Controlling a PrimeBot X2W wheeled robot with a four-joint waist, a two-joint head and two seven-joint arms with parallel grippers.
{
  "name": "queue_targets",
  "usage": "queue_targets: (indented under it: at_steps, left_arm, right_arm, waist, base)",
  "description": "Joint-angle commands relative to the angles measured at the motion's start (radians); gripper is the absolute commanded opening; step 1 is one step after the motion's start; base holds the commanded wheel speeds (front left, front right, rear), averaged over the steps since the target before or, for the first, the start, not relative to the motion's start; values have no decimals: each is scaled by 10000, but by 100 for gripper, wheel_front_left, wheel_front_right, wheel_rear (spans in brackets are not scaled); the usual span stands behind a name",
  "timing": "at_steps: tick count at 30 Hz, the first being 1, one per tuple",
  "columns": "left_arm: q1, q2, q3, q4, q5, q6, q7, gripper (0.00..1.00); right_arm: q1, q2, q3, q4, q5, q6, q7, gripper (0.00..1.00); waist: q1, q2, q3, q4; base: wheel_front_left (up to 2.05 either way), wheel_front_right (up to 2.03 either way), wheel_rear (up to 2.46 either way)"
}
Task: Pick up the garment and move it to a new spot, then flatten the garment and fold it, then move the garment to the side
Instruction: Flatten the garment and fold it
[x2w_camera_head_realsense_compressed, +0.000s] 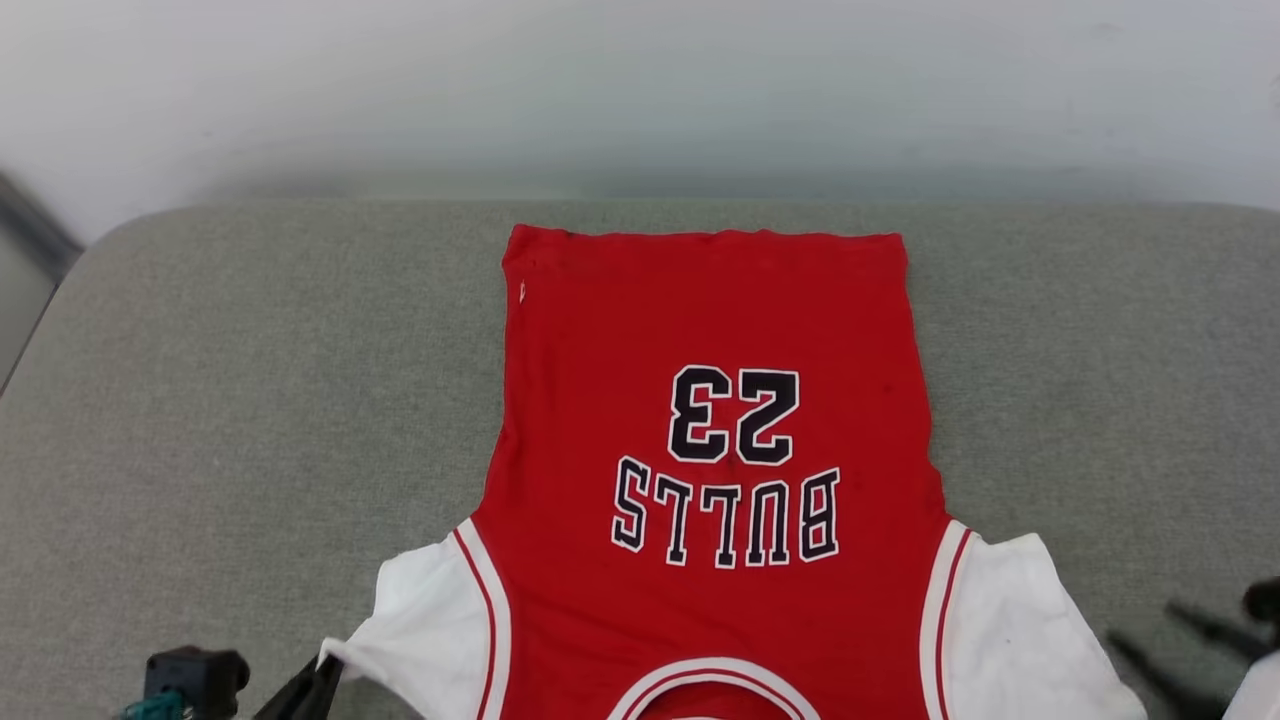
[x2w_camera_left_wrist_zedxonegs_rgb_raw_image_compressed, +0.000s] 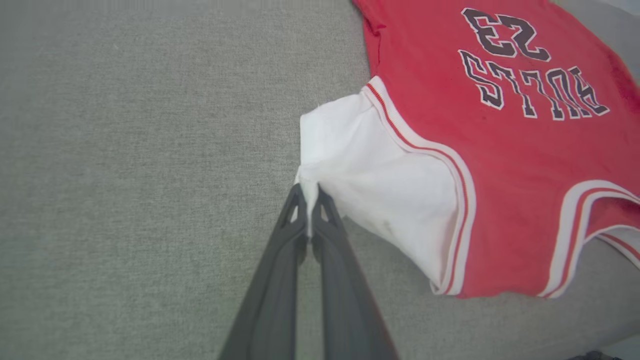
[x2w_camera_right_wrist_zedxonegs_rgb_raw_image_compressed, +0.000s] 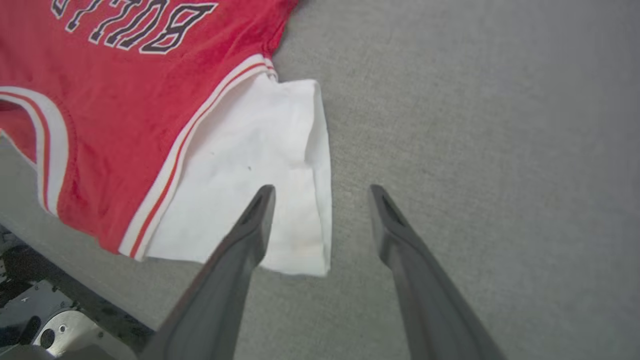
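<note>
My left gripper (x2w_camera_left_wrist_zedxonegs_rgb_raw_image_compressed: 310, 197) had its two long dark fingers pressed together, pinching the outer corner of one white short sleeve (x2w_camera_left_wrist_zedxonegs_rgb_raw_image_compressed: 380, 165). That corner was pulled into a small peak between the fingertips. In the head view this gripper (x2w_camera_head_realsense_compressed: 310, 690) sat at the near edge of the bench, left of centre.

My right gripper (x2w_camera_right_wrist_zedxonegs_rgb_raw_image_compressed: 321, 192) stood wide open and held nothing. One fingertip hung over the other white sleeve (x2w_camera_right_wrist_zedxonegs_rgb_raw_image_compressed: 250, 165), close to its outer hem, and the other hung over bare bench beside it. I could not tell whether either tip touched the cloth. In the head view this gripper (x2w_camera_head_realsense_compressed: 1190, 640) was a dark blur near the bench's near right corner.

Both sleeves belonged to the garment (x2w_camera_head_realsense_compressed: 710, 330), a red jersey-style T-shirt with white double-stripe trim. It lay spread flat, black white-outlined lettering (x2w_camera_head_realsense_compressed: 730, 470) facing up. Its straight bottom hem pointed at the far edge and its striped collar (x2w_camera_head_realsense_compressed: 715, 685) lay at the near edge.

The bench (x2w_camera_head_realsense_compressed: 250, 400) was a wide padded surface covered in grey-green woven fabric. The shirt lay around its middle between left and right. A pale plain wall (x2w_camera_head_realsense_compressed: 640, 80) rose beyond the far edge.
</note>
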Motion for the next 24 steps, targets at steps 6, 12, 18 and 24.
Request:
queue_targets:
  at_steps: [6,12,18,24]
  left_arm:
    - [-727,-140,-51,-547,641,216,-107,0]
    - [-1545,-300,-71,-1145,1220,340,-121,0]
    - [-2240,-524,-163,-1513,1693,364,-120,0]
    - [-2778,-720,-197,-1815,2055,413,-180,0]
  right_arm:
    - [-1504,-285,-1865,-1491,-659,-5,668,100]
    - [-4616,-612,-2367,-1922,-468,-5,2071,100]
    - [-8305,-447,-1130,-556,230,-5,5192,100]
    - [-11153,115,18,1100,106,-4,8062,100]
  waist:
    - [1,-1,742,461]
    - [1,-1,1905,1112]
    - [1,-1,2950,1588]
    - [1,-1,3949,2001]
  base:
    - [0,0,0]
    - [0,0,0]
    - [0,0,0]
    - [0,0,0]
